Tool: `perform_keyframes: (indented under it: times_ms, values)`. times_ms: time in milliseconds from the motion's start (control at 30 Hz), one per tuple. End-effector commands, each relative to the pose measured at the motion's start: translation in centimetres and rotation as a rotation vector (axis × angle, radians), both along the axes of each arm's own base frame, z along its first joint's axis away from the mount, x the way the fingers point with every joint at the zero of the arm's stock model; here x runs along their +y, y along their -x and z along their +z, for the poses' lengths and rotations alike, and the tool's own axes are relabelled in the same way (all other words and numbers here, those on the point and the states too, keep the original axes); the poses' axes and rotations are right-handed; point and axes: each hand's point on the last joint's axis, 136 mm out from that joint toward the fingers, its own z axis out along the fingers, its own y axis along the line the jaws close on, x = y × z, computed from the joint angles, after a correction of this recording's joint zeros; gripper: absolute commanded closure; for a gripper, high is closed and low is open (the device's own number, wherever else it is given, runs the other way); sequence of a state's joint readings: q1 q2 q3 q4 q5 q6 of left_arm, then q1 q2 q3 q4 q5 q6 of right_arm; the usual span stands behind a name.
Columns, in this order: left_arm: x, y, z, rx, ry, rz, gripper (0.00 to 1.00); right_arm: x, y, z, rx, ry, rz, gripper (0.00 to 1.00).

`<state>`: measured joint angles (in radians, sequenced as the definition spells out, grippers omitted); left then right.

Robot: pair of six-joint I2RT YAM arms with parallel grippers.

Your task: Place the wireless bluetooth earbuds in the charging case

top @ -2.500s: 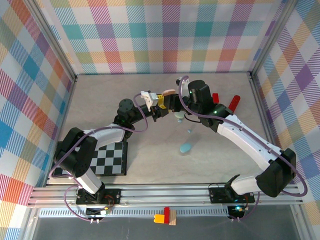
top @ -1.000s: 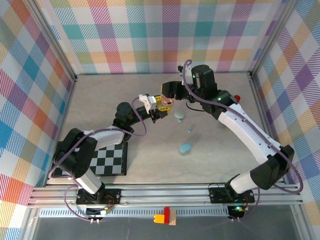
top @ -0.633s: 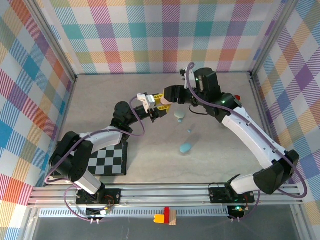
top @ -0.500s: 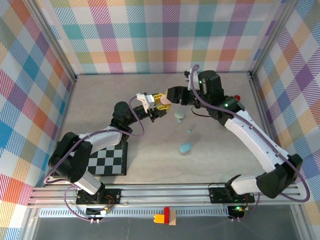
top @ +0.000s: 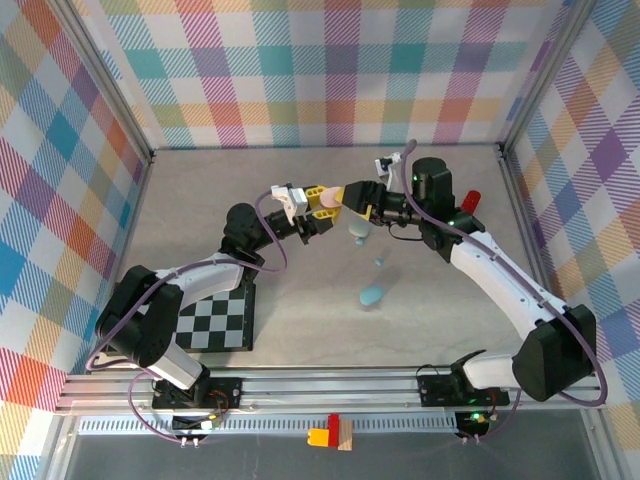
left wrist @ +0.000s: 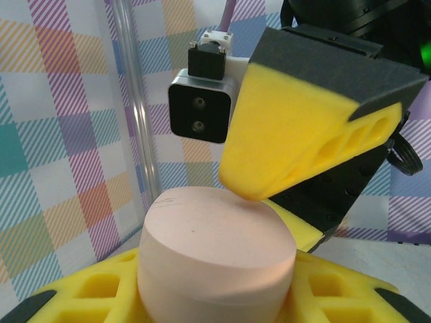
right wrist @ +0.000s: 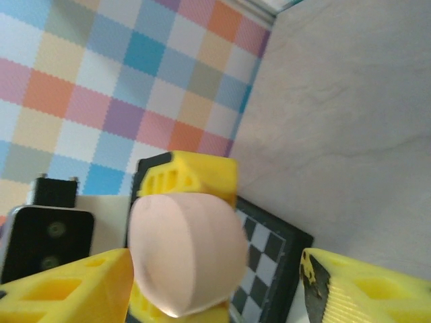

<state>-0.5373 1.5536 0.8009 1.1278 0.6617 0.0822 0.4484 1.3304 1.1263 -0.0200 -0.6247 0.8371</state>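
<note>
My left gripper (top: 318, 203) is shut on a pale pink oval charging case (top: 329, 194), held above the table near the back. In the left wrist view the case (left wrist: 215, 252) stands between my yellow fingers (left wrist: 87, 296). My right gripper (top: 352, 197) is open just right of the case. One of its yellow fingers (left wrist: 303, 134) rests at the case's top rim. In the right wrist view the case (right wrist: 185, 252) lies beside the lower left finger (right wrist: 67, 286), with a wide gap to the other finger (right wrist: 363, 289). A tiny blue earbud (top: 380, 262) lies on the table.
A mint oval piece (top: 358, 232) and a blue oval piece (top: 372, 296) lie on the table below the grippers. A red block (top: 470, 201) sits at the back right. A checkerboard plate (top: 215, 318) lies by the left arm. Plaid walls close in three sides.
The right gripper has shifted slightly at the pink case's right side and its jaws have widened. The left gripper has kept its hold and drifted slightly toward the back.
</note>
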Motion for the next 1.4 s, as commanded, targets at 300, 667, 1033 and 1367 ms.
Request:
perform_keyframes:
  times_ms: [300, 667, 1033, 1367]
  values:
    - [-0.5, 1.8, 1.5, -0.048, 0.026, -0.036, 0.6, 1.6, 0.4, 1.6, 0.033, -0.162, 0.101, 0.71]
    - [0.6, 2.1, -2.0, 0.027, -0.083, 0.026, 0.08, -2.0, -1.7, -3.3, 0.046, -0.034, -0.114, 0.83]
    - [4.5, 5.3, -10.6, 0.253, -0.303, 0.169, 0.0, -2.1, -3.7, -15.9, 0.189, 0.288, -0.167, 0.82]
    - [4.2, 7.6, -14.4, 0.314, -0.401, 0.224, 0.0, 3.2, -3.7, -24.4, 0.304, 0.378, -0.083, 0.83]
